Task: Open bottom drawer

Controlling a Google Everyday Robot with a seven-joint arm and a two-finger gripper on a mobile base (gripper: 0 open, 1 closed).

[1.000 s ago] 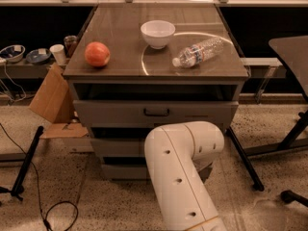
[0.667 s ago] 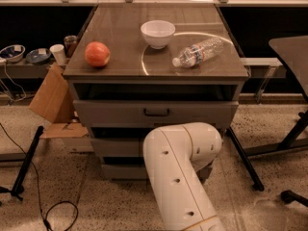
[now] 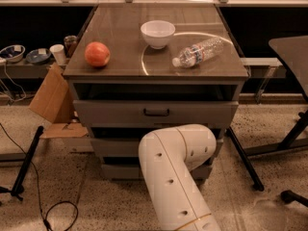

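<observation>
1. The grey cabinet (image 3: 120, 37) stands at centre.
2. The white arm (image 3: 175, 172) rises from the near edge, its elbow in front of the lower drawers.
3. The bottom drawer (image 3: 120, 171) sits lowest, by the floor, half covered by the elbow.
4. The gripper is hidden behind the elbow, so I cannot tell its state.
5. On top are a bottle (image 3: 198, 52) at right, a bowl (image 3: 158, 33) far centre and an apple (image 3: 97, 54) at left.

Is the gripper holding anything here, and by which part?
Cannot be told: the gripper is hidden behind the white arm, which bends in front of the bottom drawer. No hold shows.
</observation>
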